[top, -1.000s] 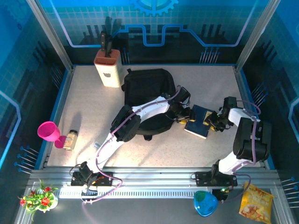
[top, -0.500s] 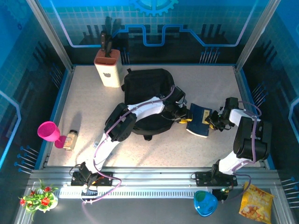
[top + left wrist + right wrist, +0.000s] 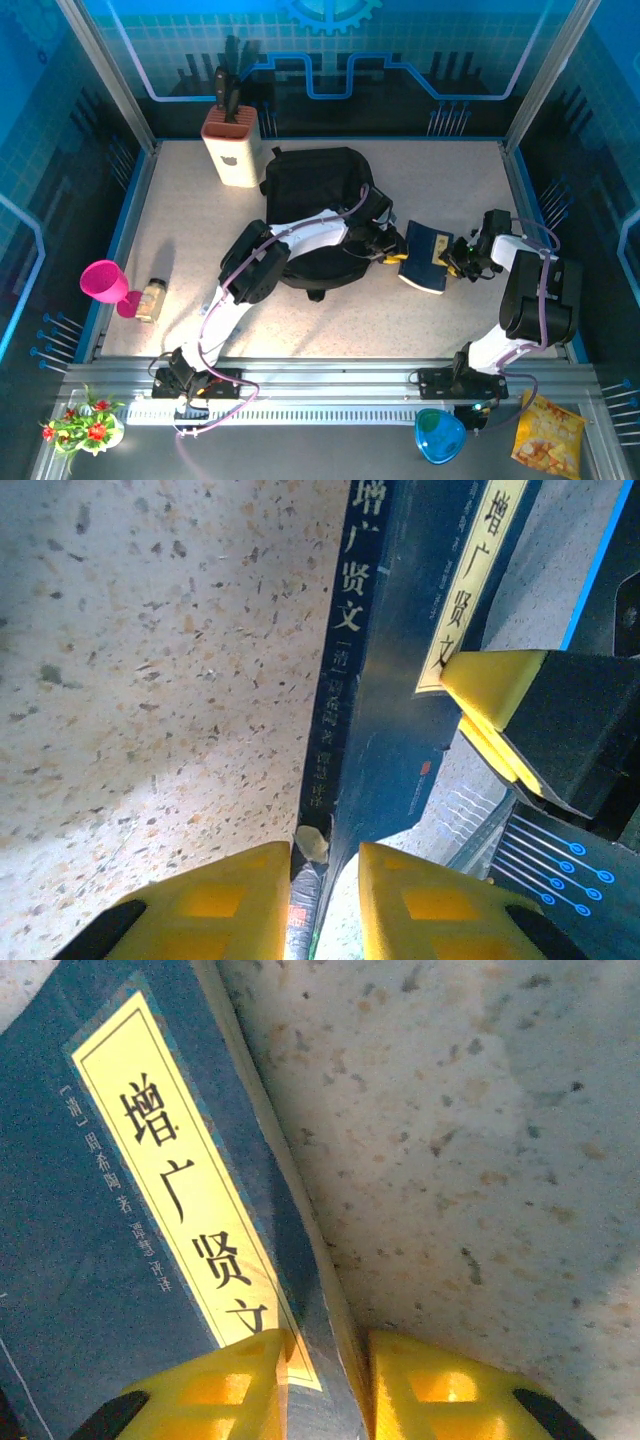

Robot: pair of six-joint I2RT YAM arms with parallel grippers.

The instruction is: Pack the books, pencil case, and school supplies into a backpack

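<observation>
Notably, left arm crosses backpack beside books; knife block behind.

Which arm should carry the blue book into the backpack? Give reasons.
Left. The left gripper grips the blue book at the edge nearest the backpack; the right gripper holds the far edge.

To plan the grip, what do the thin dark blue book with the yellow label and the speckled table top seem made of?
The thin dark blue book: probably paper, smooth slightly glossy cover; page edges show. The speckled table top: matte terrazzo or stone-pattern laminate, judging by dark flecks; unclear which.
</observation>
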